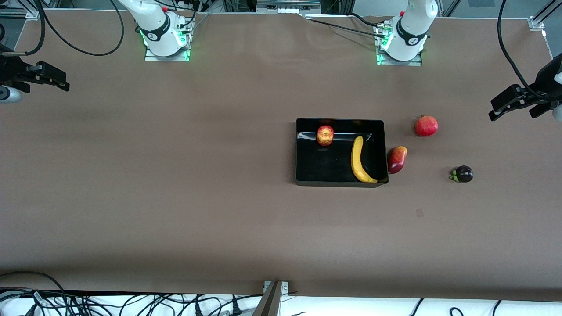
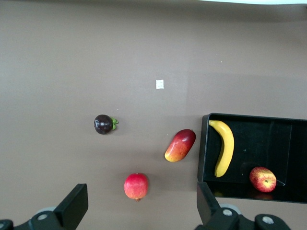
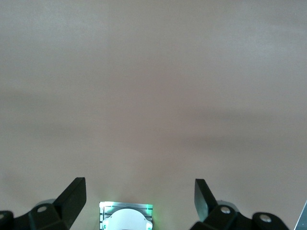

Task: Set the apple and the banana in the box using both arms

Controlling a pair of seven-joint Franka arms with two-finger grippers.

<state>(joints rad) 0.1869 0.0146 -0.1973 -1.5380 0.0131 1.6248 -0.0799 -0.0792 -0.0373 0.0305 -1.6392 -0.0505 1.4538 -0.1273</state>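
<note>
The task looks finished, judging by how things lie; both fruits are already inside the box (image 1: 301, 149), and neither arm carries anything.

Going across the front view from the right arm's end: the right gripper (image 1: 55, 79) hangs over bare table (image 1: 175, 197) at that end, fingers spread and empty, well apart from the box (its wrist view shows only table and its own base); this arm appears to be waiting. Next comes the box, with the apple (image 1: 325, 135) against the wall farther from the front camera, and the banana (image 1: 360, 160) lying lengthwise along the wall toward the left arm's end. Just beside that wall, outside, rests a mango (image 1: 397, 159); a pomegranate (image 1: 426, 125) and a dark mangosteen (image 1: 462, 174) sit farther toward the left arm's end. The left gripper (image 1: 511, 105) hovers at that end, also spread and empty, well clear of the box; nothing seems left to do.
</note>
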